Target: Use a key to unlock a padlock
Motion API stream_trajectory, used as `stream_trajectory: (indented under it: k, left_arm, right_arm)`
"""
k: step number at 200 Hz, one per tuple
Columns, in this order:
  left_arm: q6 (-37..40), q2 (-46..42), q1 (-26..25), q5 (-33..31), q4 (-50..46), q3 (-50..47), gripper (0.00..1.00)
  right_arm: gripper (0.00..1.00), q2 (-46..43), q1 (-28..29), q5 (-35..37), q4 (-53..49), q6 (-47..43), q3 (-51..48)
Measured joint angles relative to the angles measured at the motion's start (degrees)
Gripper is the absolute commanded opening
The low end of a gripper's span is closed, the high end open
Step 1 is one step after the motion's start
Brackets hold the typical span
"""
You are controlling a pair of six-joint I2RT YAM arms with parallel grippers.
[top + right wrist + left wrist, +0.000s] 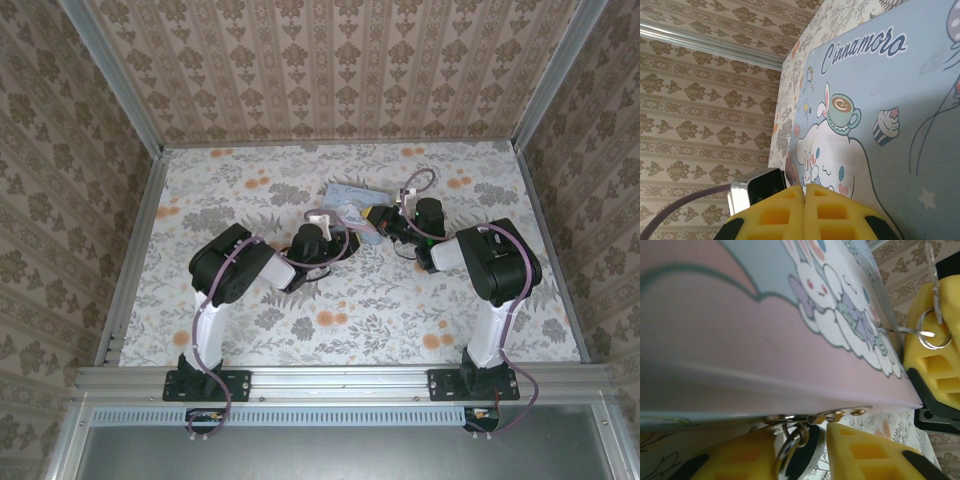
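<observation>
pale blue cartoon tin (347,193) sits on floral-print desk (400,310), centre-far; damask-pattern walls (330,60) on three sides.

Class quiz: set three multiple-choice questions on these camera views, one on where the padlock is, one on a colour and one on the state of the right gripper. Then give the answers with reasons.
1. Where is the padlock?
A in a far corner of the floor
B between the left gripper's finger pads
C on the near rail

2. What colour are the finger pads?
A red
B green
C yellow

3. How do the right gripper's fingers stand?
A pressed together
B wide apart
C crossed

Answers:
1. B, the left wrist view shows it between the pads, under the cartoon-printed tin's edge.
2. C, both wrist views show yellow pads.
3. A, the right wrist view shows no gap between them.
</observation>
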Motion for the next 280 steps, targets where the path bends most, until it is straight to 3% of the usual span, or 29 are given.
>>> stream_trajectory:
  k: [70,173,218,280]
  left_arm:
    - [-0.8,0.1,1.1,1.8,-0.5,0.2,0.0]
    - [-7.4,-0.7,5.8,12.9,-0.3,0.2,0.0]
    - [-10.6,-1.7,7.3,17.3,-0.4,0.1,0.0]
    - [-13.0,-3.5,7.6,23.5,-2.3,0.1,0.0]
  right_arm:
    - [0.0,-0.4,0.0,0.0,-0.5,0.0,0.0]
    - [0.0,-11.8,1.0,-1.9,-4.0,-1.2,-15.5]
    - [0.0,-11.4,3.1,-1.8,-4.3,-1.5,-18.7]
    - [0.0,-5.2,4.0,-1.0,3.1,3.1,-18.8]
